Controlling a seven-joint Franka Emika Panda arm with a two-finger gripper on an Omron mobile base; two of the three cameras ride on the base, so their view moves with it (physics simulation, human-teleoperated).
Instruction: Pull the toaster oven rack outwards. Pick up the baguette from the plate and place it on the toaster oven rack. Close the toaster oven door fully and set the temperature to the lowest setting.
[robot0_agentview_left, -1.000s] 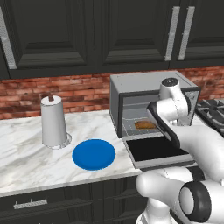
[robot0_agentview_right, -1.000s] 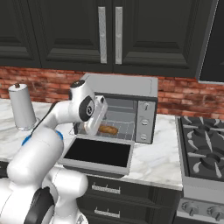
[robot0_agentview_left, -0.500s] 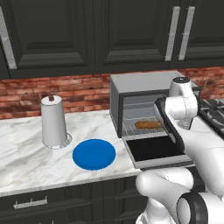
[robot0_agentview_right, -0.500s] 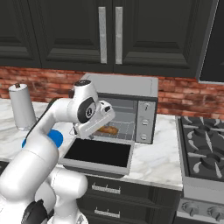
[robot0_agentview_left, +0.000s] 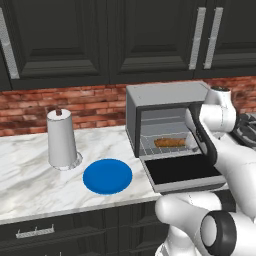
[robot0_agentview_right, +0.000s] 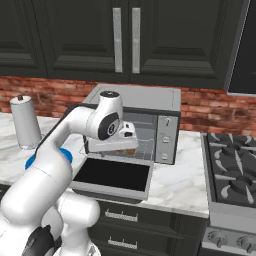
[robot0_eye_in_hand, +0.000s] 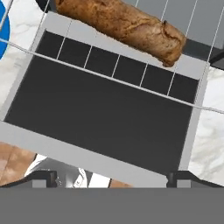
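Since the earlier frames our arm has moved to the right across the oven mouth, so that the hand (robot0_agentview_right: 127, 134) now hangs just in front of the cavity, above the lowered toaster oven door (robot0_agentview_left: 184, 172). Its fingers are spread wide and hold nothing.

The baguette (robot0_agentview_left: 170, 142) lies across the toaster oven rack (robot0_eye_in_hand: 131, 83), which stands pulled out over the door's inner edge; in the hand view the loaf (robot0_eye_in_hand: 120, 25) rests on the wires with the dark glass of the door beneath. The blue plate (robot0_agentview_left: 107, 176) sits bare on the marble bench (robot0_agentview_left: 30, 182), between the paper towel roll (robot0_agentview_left: 61, 140) and the toaster oven (robot0_agentview_right: 150, 102).

We judge the placing done, and the door is next. It looks a stiff, hinged panel of glass and metal, likely smooth and slippery on its face, so we would take it under the free front edge (robot0_eye_in_hand: 94, 159) and lift it in an arc. The extended rack may block a full close, so it may need pushing in first. The knobs (robot0_agentview_right: 167, 137) on the right panel are small; which sets temperature we cannot tell.
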